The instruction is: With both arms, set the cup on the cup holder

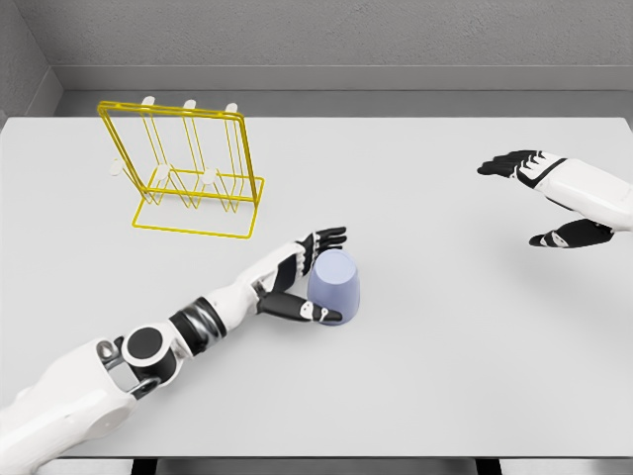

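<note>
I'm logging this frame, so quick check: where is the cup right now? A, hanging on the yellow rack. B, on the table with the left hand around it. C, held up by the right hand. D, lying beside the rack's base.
B: the cup stands on the table with the left hand cupped around it, apart from the yellow rack.

A bare simulated test bench: a plain white table point(415, 396) stands against grey walls point(346, 35), holding only a yellow wire cup holder point(188, 168) and a pale blue cup.
</note>
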You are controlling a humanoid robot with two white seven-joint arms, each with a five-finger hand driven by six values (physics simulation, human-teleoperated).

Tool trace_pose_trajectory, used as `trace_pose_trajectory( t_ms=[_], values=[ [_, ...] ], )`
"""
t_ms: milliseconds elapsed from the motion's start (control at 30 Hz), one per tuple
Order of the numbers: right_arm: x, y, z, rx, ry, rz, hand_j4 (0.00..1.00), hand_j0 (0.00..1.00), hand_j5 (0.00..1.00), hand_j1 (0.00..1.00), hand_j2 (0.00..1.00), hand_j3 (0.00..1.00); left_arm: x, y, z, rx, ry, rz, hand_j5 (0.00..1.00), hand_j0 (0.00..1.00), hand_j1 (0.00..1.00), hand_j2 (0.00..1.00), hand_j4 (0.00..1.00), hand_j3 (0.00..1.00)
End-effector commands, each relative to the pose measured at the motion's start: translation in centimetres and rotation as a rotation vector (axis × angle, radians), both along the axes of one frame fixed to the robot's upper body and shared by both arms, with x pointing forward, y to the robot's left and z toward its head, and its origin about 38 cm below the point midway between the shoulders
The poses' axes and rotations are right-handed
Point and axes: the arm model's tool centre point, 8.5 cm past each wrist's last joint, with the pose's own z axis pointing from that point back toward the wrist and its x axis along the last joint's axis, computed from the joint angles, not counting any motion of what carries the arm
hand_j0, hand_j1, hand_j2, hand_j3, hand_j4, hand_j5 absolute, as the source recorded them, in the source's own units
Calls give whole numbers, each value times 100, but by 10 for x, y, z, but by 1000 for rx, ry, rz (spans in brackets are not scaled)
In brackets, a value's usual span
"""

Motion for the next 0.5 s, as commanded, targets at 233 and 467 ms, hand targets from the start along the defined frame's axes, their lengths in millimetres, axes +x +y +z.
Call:
trace_pose_trajectory(
  t_ms=[233,467],
  values=[
    [0,0,0,6,2,-2,100,100,100,100,100,100,0,-6,-5,-2,6,-2,97,97,97,97,97,97],
    [0,0,0,6,2,-2,100,100,100,100,100,100,0,-12,-5,-20,8,-3,68,68,68,68,68,68]
  ],
)
